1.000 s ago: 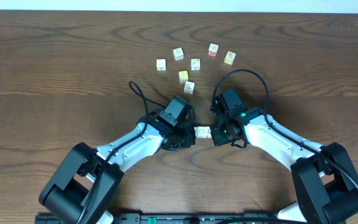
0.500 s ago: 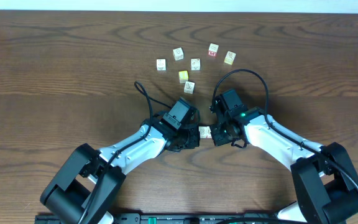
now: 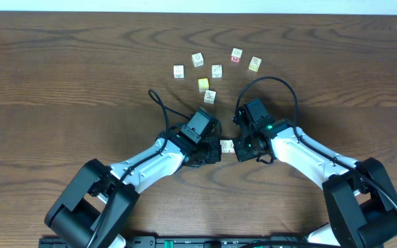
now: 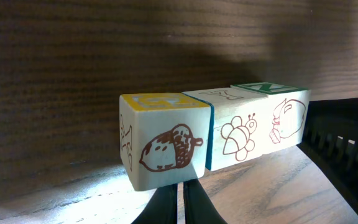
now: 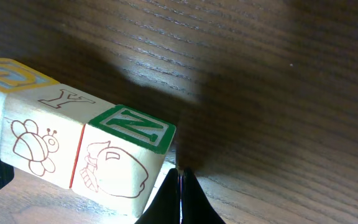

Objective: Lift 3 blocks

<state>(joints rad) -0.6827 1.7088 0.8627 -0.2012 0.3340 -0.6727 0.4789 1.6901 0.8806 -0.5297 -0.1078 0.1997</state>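
Observation:
Three pale picture blocks sit side by side in one row (image 3: pixel 226 146) between my two grippers. The left wrist view shows an acorn block with a yellow top (image 4: pixel 165 149), a bee block (image 4: pixel 238 134) and a face block with a green N on top (image 4: pixel 288 118). My left gripper (image 4: pixel 179 186) is shut, its tips at the acorn block's picture side. My right gripper (image 5: pixel 180 171) is shut too, tips against the N block (image 5: pixel 126 155). From above, the left gripper (image 3: pixel 214 150) is at the row's front side and the right gripper (image 3: pixel 238 148) at its right end. I cannot tell whether the row touches the table.
Several loose small cubes lie scattered at the back of the wooden table (image 3: pixel 60 83), among them a yellow cube (image 3: pixel 203 84) and a red-sided one (image 3: pixel 236 55). Black cables loop over both wrists (image 3: pixel 281 86).
The left gripper has barely moved, and the row is still between both grippers. The right arm has held still.

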